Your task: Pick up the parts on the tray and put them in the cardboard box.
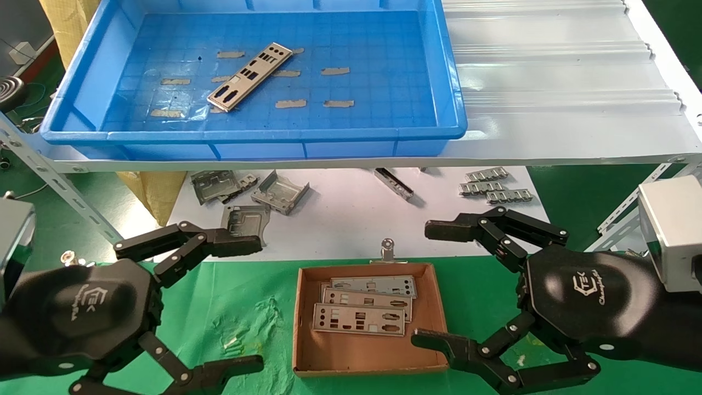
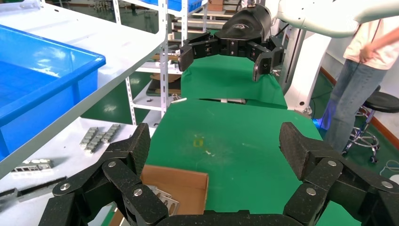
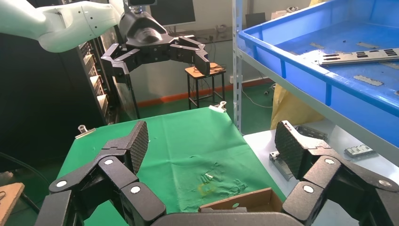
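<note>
One silver-grey punched plate (image 1: 249, 76) lies slanted on the floor of the blue tray (image 1: 77, 109) on the upper shelf; it also shows in the right wrist view (image 3: 353, 56). Three more plates (image 1: 359, 318) lie stacked in the brown cardboard box (image 1: 373, 356) on the green cloth. My left gripper (image 1: 244, 304) hangs open and empty left of the box. My right gripper (image 1: 433, 282) hangs open and empty right of it. A corner of the box shows in the left wrist view (image 2: 181, 183) and the right wrist view (image 3: 244, 202).
Bent grey brackets (image 1: 279, 192) and comb-like strips (image 1: 493, 186) lie on the white surface under the shelf. Tape bits (image 1: 290, 103) stick to the tray floor. A metal clip (image 1: 388, 249) holds the green cloth (image 1: 230, 307). Slotted shelf posts (image 1: 60, 186) stand at both sides.
</note>
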{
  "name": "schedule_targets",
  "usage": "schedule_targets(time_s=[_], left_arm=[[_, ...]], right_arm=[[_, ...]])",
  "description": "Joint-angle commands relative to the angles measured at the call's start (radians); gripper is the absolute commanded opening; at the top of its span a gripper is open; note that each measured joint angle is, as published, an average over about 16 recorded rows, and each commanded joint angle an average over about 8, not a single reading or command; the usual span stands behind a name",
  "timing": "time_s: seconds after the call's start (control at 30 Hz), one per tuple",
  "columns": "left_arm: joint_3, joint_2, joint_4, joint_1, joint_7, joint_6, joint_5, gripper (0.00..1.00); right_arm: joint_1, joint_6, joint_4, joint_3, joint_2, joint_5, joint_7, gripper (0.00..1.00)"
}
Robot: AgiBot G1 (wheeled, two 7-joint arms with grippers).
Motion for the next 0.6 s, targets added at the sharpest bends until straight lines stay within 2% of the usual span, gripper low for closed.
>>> schedule_targets(time_s=[0.03,0.6], left_arm=[[0.0,0.0,0.0,0.0,0.0,0.0,0.0,1.0],[0.0,0.0,0.0,0.0,0.0,0.0,0.0,1.0]], right_arm=[[0.0,0.0,0.0,0.0,0.0,0.0,0.0,1.0],[0.0,0.0,0.0,0.0,0.0,0.0,0.0,1.0]])
